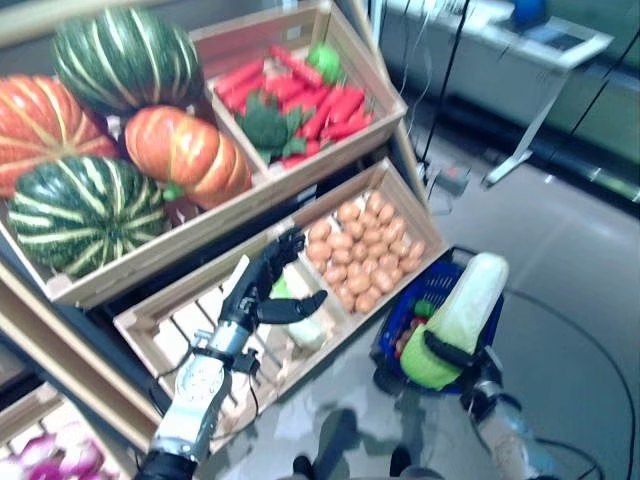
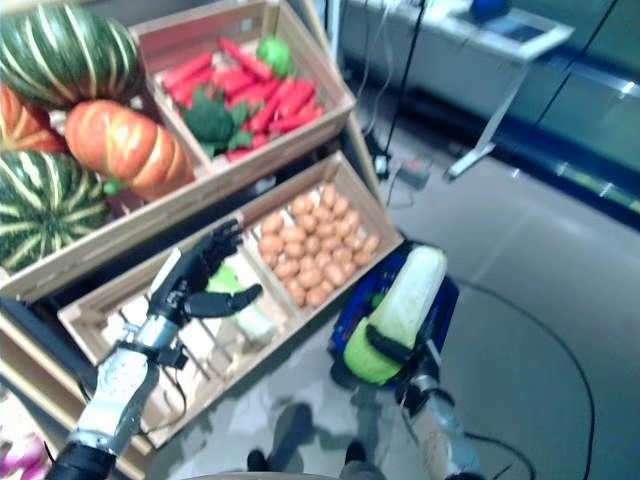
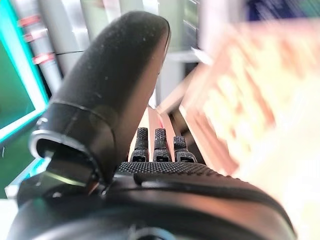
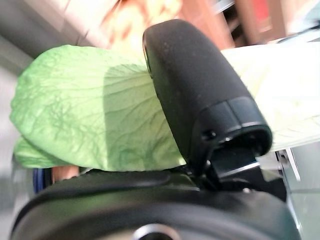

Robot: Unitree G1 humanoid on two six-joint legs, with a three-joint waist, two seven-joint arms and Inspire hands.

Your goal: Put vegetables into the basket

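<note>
While the right hand (image 1: 452,357) grips a cabbage (image 1: 462,315) over the blue basket (image 1: 420,300) on the floor, the left hand (image 1: 270,285) hovers with fingers spread. It holds nothing above another cabbage (image 1: 300,325) in the wooden crate (image 1: 160,330).

Long pale napa cabbage (image 1: 462,318) with bright green leafy end, my right hand (image 1: 452,356) clasped round its near leafy part, held tilted over the blue basket (image 1: 424,290) on the floor, right of the crates, another green vegetable (image 1: 306,327) in the near slatted crate

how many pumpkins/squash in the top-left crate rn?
4 visible: striped green one at back, orange one at far left, orange one in the middle, striped green one in front. More may be hidden.
</note>
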